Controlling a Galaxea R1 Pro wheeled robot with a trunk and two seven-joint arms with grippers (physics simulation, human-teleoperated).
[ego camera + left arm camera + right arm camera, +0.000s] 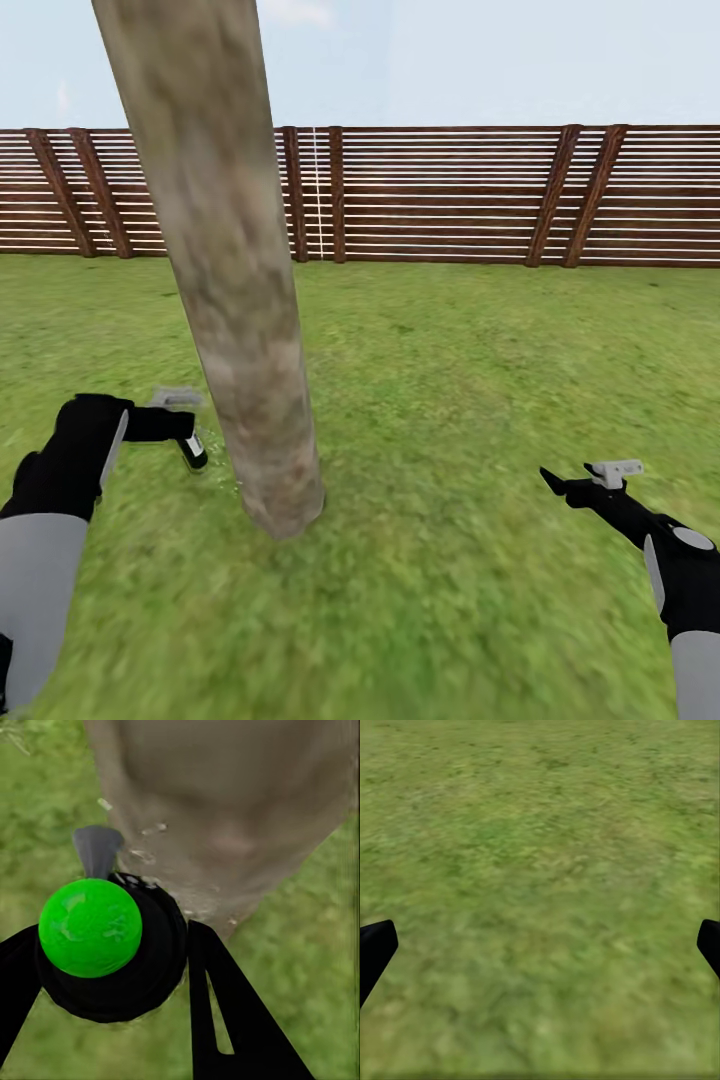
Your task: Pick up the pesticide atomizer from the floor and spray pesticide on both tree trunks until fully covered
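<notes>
Spraying the near tree is the step in hand, to my judgement, and doing it well depends on keeping the nozzle squared to the bark. The left hand (190, 445) is clenched around the pesticide atomizer (105, 945), whose bright green dot sits between the two black fingers (225, 1012) in the left wrist view. That hand hangs low at the left of the tree trunk (235, 300), just beside its base, with the sprayer's grey tip aimed at the mottled bark. A few white specks of pesticide (146, 855) cling to the trunk near the nozzle, and a faint scatter shows on the grass at the foot of the trunk in the head view.

Coverage looks thin so far: the specks sit only on a small patch low down. I judge that the spray should be walked slowly up the leaning column, holding the same short gap, then carried round to the far and right faces, which this pose cannot reach. Staying too close risks bumping the bark; drifting off to the left would waste spray on the lawn (450, 400).

The right hand (560, 487) is released, its fingers spread wide over bare grass at the right, well apart from the trunk. It can stay out of the way. Behind stands the wooden fence (450, 195); a second matching tree is yet to be treated.
</notes>
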